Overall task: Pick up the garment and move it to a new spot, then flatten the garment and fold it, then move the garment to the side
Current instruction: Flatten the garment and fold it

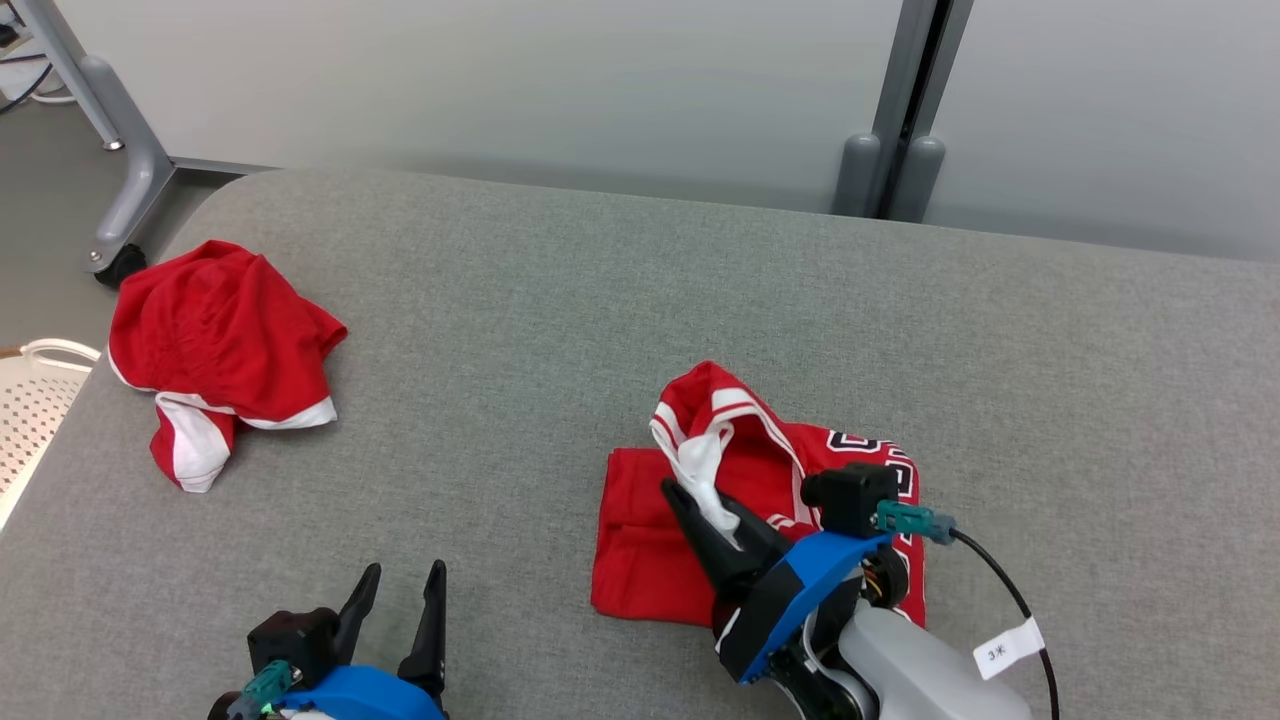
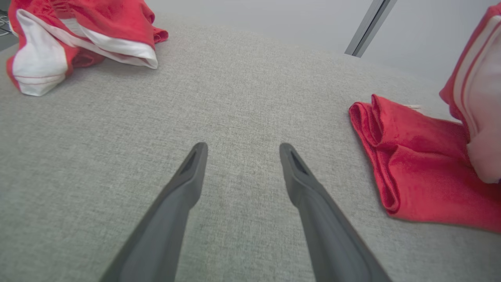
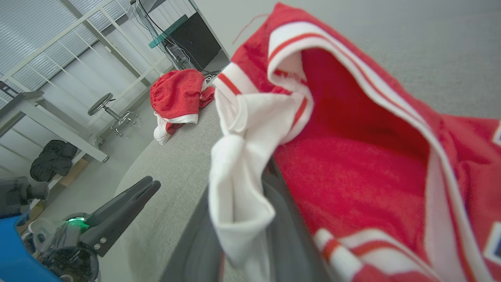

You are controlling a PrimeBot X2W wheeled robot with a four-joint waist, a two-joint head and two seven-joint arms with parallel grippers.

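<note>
Red jersey [image 1: 640, 545] is lying part-folded on the grey table [image 1: 600, 300], right of centre, touching the right gripper [image 1: 690, 505]. White trim is sitting between its fingers; gripped or released, cannot tell. Left gripper [image 1: 405, 572] is hovering, fingers spread wide, well apart leftward.

the garment [image 1: 640, 560] is soft red cloth (white ribbed trim); the table [image 1: 560, 300] cover, matt grey weave.

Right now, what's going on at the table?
The right gripper pinches the white trim of the partly folded jersey near the front of the table, holding that edge up. The left gripper hovers over bare table beside it, jaws open, holding nothing. A second red garment lies crumpled at the far left.
</note>
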